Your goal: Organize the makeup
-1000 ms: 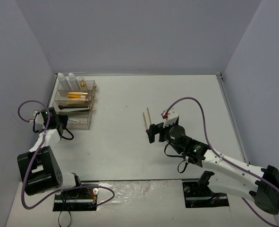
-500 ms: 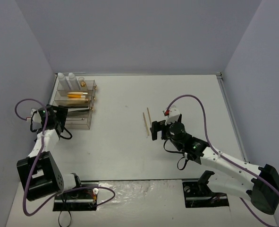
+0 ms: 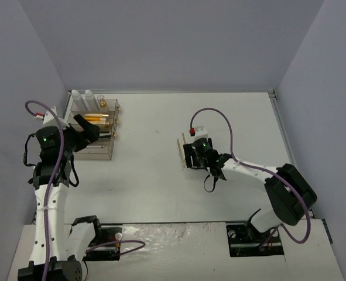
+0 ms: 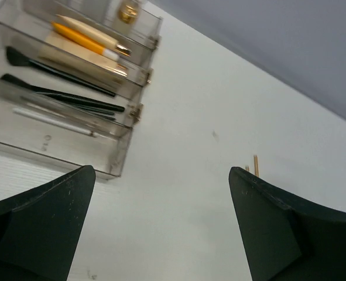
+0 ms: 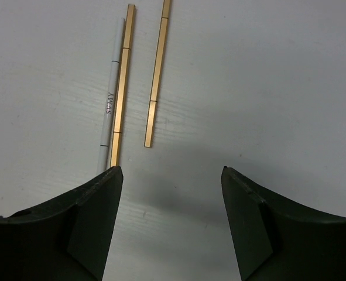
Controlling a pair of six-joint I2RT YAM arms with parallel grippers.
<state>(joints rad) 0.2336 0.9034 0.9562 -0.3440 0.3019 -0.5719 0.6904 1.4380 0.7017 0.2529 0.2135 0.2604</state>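
We see our right gripper (image 5: 171,178), fingers spread and empty, at two gold sticks (image 5: 155,76) and a white stick (image 5: 108,111) on the tabletop (image 5: 266,88); our left gripper (image 4: 161,181), fingers spread, faces the drawer box (image 4: 117,161)

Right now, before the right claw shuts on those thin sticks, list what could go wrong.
1. The white stick lies close alongside the left gold stick, so the open right claw may pinch both or flick one away.
2. These sticks are slim and lie flat on the table. The claw may scrape the surface or slide over them.
3. The right gold stick lies apart from the other two, so a single pinch probably misses it.
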